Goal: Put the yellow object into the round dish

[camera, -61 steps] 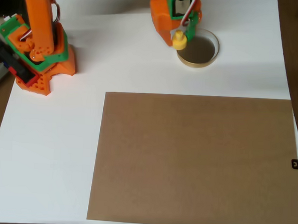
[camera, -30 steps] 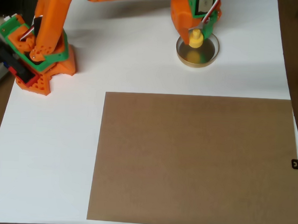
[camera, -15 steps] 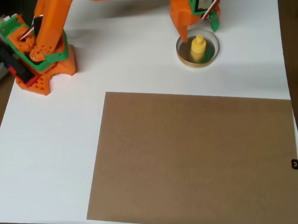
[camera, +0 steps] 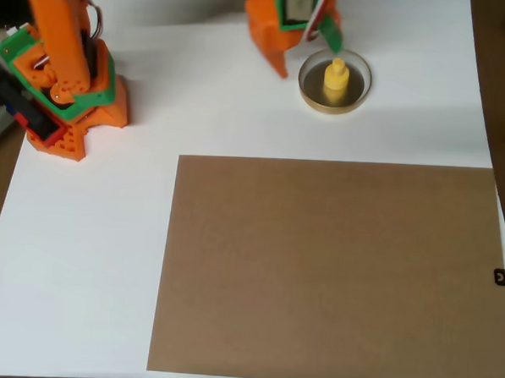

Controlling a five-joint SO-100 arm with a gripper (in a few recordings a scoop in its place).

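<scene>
from my overhead feed, nearest the bottom edge i see a large brown cardboard sheet (camera: 329,269) lying flat on the white table (camera: 79,256) and covering most of its lower right. at the right margin a strip of wooden surface (camera: 503,126) runs past the table edge. farther up on the left, the arm's orange and green base (camera: 63,94) sits on the table. beyond the sheet, near the top, the round dish (camera: 334,79) rests on the white surface, well apart from the cardboard. the yellow object (camera: 335,78) stands upright inside it (knob on top), roughly in the middle of the dark inside. the gripper (camera: 306,52) is up at the top edge, just left of the dish, its orange finger and green finger spread apart, holding nothing and not touching the yellow object.
</scene>
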